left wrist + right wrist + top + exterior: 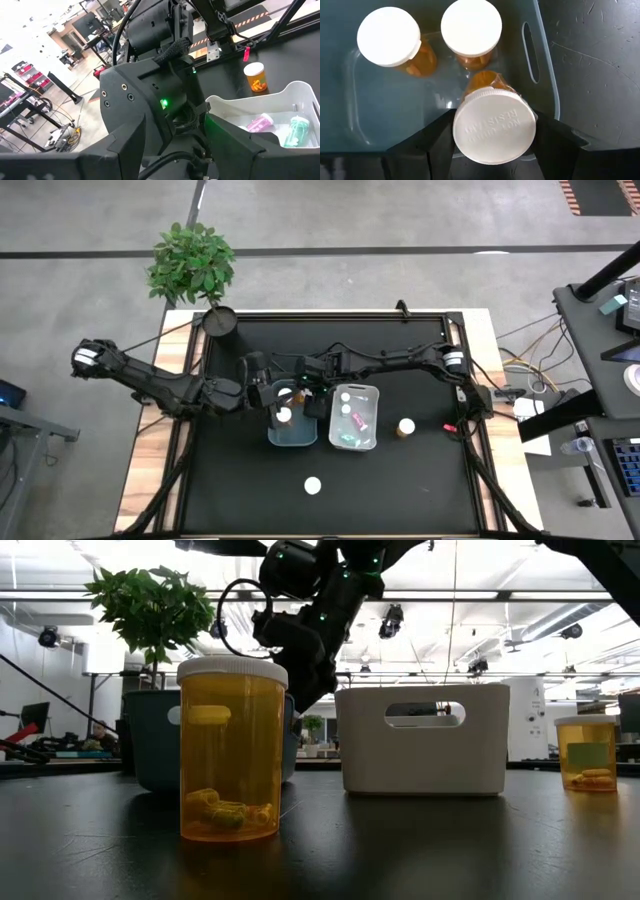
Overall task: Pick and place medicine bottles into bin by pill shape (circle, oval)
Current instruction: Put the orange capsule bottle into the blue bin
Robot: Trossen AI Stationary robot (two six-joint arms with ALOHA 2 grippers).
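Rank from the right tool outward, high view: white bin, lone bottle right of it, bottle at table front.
Right tool is over the blue bin.
1. white bin, just beside on the right
2. lone bottle, right of that bin
3. front bottle, near table's front edge

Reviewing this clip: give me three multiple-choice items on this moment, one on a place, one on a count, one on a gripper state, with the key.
1. Where is the right gripper?
A. over the blue-grey bin
B. over the white bin
C. beside the plant pot

2. How many bottles already stand in the blue-grey bin, not counting the held one?
A. none
B. two
C. five

3. What is the right gripper's state?
A. open and empty
B. shut on an orange bottle
C. shut on a teal bottle

Key: 1 A, the right wrist view looks down into the blue-grey bin. 2 B, two white caps show below the gripper there. 3 B, its fingers flank a white-capped orange bottle.
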